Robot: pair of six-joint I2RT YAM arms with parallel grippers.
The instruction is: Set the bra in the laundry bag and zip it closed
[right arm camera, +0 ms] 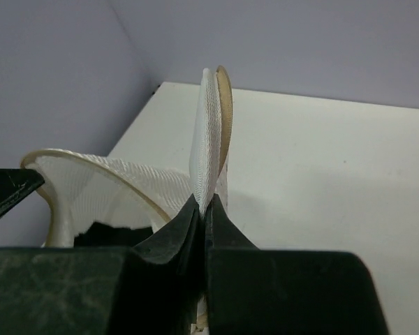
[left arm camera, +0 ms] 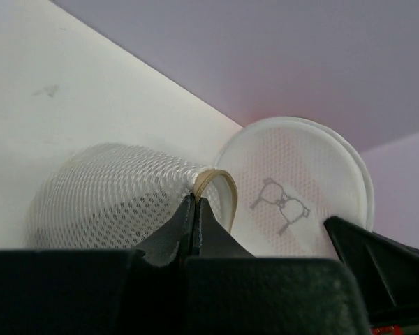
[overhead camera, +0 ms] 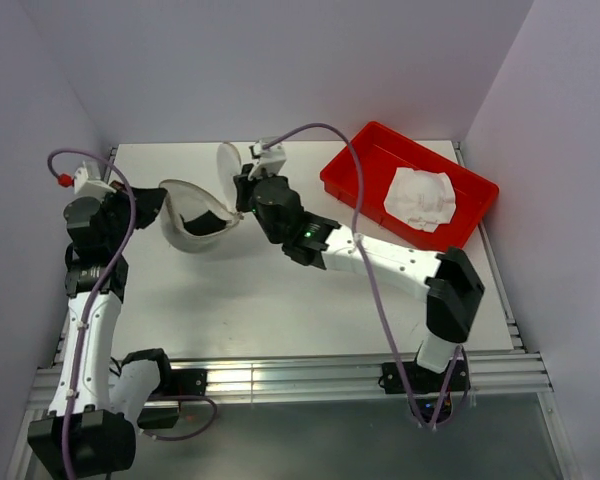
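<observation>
Top external view shows a dark patch (overhead camera: pixel 420 195) inside the laundry bag; a white cloth lies crumpled in the red tray (overhead camera: pixel 378 132) at the far right of the bench (overhead camera: pixel 280 300), with neither arm near it. Both arms are busy with the laundry bag (overhead camera: pixel 180 195), which they hold up in the air toward the far left with its mouth wide open. The round lid (overhead camera: pixel 228 160) stands up behind the opening.

Left wrist view shows the left jaws pressed together on the tan-edged rim (left arm camera: pixel 213 178) of the mesh body (left arm camera: pixel 105 199). Beyond them the lid (left arm camera: pixel 293 188) faces the camera, with a small printed garment symbol on it. Right wrist view shows the right jaws pinched together on the lid (right arm camera: pixel 211 125), seen edge-on, just where it meets the bag's rim (right arm camera: pixel 91 164). A dark patch shows inside the mouth; I cannot tell what it is.

By my reading, the bag is open; whether the bra is already in it I cannot tell. What is left in any case is to fold the lid over and run the zipper round. No zipper pull is visible in any view
</observation>
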